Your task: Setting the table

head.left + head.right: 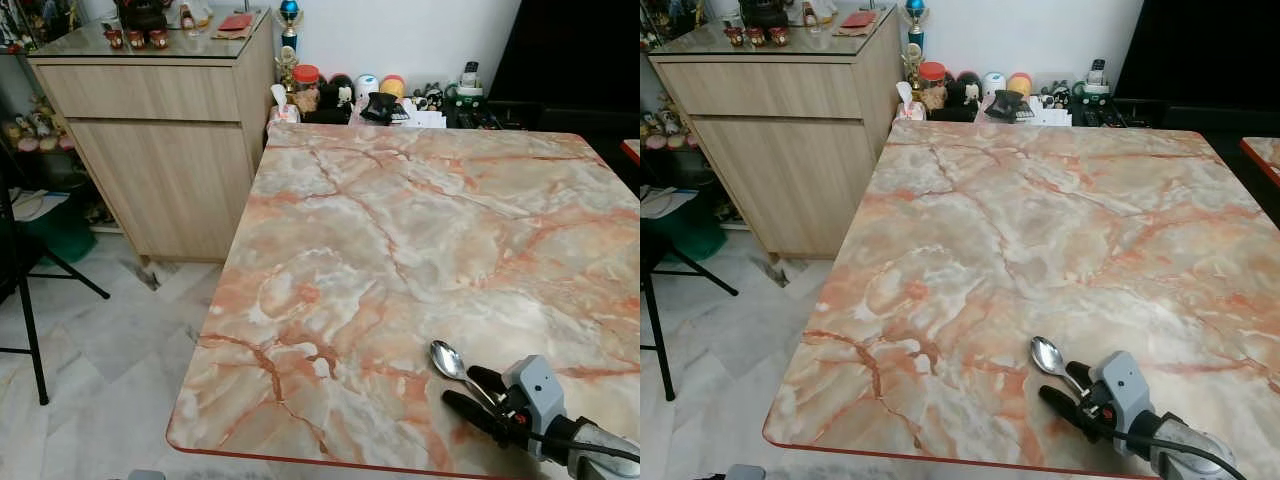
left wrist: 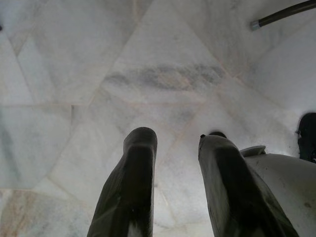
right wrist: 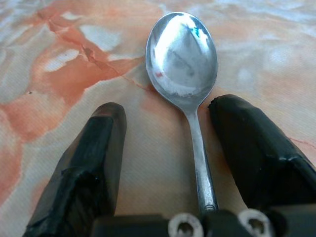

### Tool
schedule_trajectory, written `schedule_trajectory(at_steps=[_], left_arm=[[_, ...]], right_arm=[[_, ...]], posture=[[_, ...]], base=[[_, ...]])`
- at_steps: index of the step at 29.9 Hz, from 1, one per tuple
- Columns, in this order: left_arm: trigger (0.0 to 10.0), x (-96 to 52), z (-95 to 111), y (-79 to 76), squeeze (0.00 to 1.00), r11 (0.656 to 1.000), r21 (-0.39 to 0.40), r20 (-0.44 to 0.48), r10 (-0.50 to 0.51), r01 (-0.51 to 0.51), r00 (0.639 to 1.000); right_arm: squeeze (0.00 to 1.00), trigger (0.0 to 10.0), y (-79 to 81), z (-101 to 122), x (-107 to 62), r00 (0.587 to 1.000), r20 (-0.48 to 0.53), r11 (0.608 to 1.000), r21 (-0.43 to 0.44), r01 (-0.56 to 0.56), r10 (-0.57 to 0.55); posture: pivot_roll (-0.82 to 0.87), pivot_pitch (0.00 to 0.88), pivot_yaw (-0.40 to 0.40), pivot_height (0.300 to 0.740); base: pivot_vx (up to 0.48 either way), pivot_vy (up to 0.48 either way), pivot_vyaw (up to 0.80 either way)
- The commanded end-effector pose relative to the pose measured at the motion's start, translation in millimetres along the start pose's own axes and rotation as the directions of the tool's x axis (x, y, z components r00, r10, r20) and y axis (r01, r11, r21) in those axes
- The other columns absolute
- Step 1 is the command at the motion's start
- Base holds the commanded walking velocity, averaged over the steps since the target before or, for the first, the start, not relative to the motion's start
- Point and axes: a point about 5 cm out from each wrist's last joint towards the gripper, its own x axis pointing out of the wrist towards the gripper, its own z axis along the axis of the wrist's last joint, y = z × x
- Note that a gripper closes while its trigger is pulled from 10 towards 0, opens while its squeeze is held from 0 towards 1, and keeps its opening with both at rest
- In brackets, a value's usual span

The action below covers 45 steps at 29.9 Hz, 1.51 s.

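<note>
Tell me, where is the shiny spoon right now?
The spoon lies on the marble table near its front edge, on the robot's right side. The right gripper is around its handle, one black finger on each side, open.

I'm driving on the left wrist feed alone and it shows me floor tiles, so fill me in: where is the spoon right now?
Observer: The spoon lies on the marble table, near its front edge on the robot's right.
Operator: Is the right claw on it?
Observer: The right claw is open, one finger on each side of the handle, bowl pointing away from the wrist.
Operator: Anything else set on the table?
Observer: The marble around the spoon is bare; jars and figurines crowd just past its far edge.
Operator: And beside the table?
Observer: A wooden cabinet stands by its far left corner.
</note>
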Motion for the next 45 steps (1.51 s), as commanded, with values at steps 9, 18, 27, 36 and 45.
schedule_trajectory(at_steps=[9,18,27,36,45], left_arm=[[10.0,-2.2,-10.5,-2.1,0.00,1.000,-0.020,-0.042,-0.008,0.007,0.999],[10.0,-2.7,-13.3,-3.4,0.00,1.000,-0.026,-0.052,-0.009,0.008,0.999],[10.0,-3.1,-14.9,-4.8,0.00,0.999,-0.029,-0.056,-0.014,0.013,0.998],[10.0,-2.8,-14.4,-5.4,0.00,0.999,-0.030,-0.056,-0.014,0.012,0.998],[10.0,-2.6,-14.2,-6.6,0.00,0.999,-0.030,-0.056,-0.016,0.015,0.998]], right_arm=[[0.00,0.0,6.1,-18.9,3.5,0.995,-0.098,1.000,0.023,-0.017,0.019],[0.00,0.0,7.3,-17.7,6.1,0.995,-0.100,1.000,0.012,-0.027,0.029],[0.00,0.0,9.5,-18.8,9.3,0.994,-0.103,0.999,0.013,-0.038,0.039],[0.00,0.0,10.4,-15.2,15.3,0.996,-0.081,0.999,0.020,-0.025,0.027],[0.00,0.0,11.1,-13.9,19.9,0.997,-0.071,1.000,0.023,-0.014,0.016]], posture=[[-0.01,0.117,0.001,0.740],[-0.01,0.115,-0.002,0.740],[-0.01,0.116,-0.004,0.740],[-0.01,0.115,-0.004,0.740],[-0.01,0.114,-0.007,0.740]], base=[[0.000,0.000,0.00],[0.000,0.000,0.00],[0.000,0.000,0.00],[0.000,0.000,0.00],[0.000,0.000,0.00]])
